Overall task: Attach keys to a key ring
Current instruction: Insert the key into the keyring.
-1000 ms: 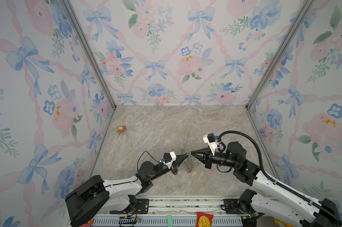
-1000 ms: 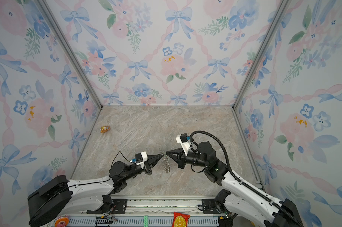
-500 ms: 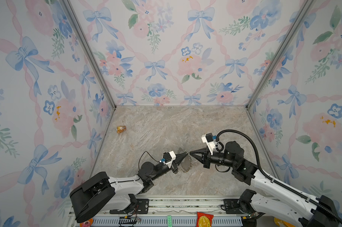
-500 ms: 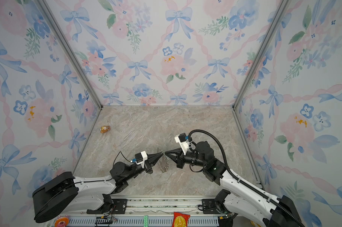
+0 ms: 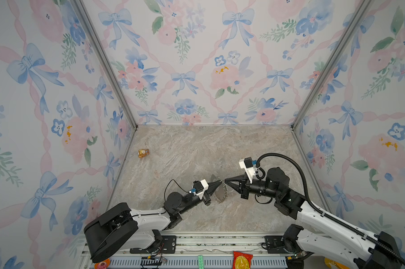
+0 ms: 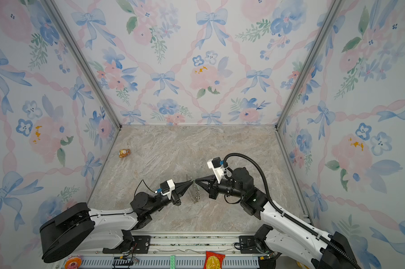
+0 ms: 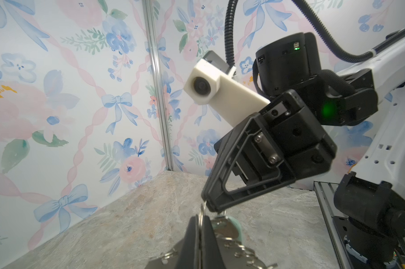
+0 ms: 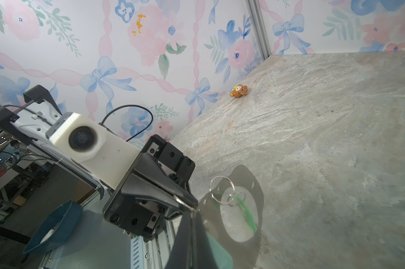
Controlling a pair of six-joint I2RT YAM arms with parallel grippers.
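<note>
The key ring [image 5: 221,195] [image 6: 194,195], a taupe hoop fringed with small silver rings, hangs above the floor between my two arms in both top views. My left gripper [image 5: 219,184] [image 7: 201,218] is shut on one of its small silver rings. My right gripper [image 5: 225,181] [image 8: 192,213] is shut, tip almost touching the left tip. The mint-tagged key [image 7: 236,229] [image 8: 217,251] sits at its fingers, its metal part pinched. The bright green key [image 8: 245,212] hangs on a silver ring inside the hoop [image 8: 255,186].
An orange-brown bear figurine [image 5: 143,153] [image 8: 238,90] lies near the left wall at mid-depth. Floral walls close the left, back and right sides. A metal rail [image 5: 197,240] with a red packet [image 5: 242,259] runs along the front edge.
My left gripper has barely moved, and the gap between the tips looks much the same. The hoop has swung. Both stay shut.
</note>
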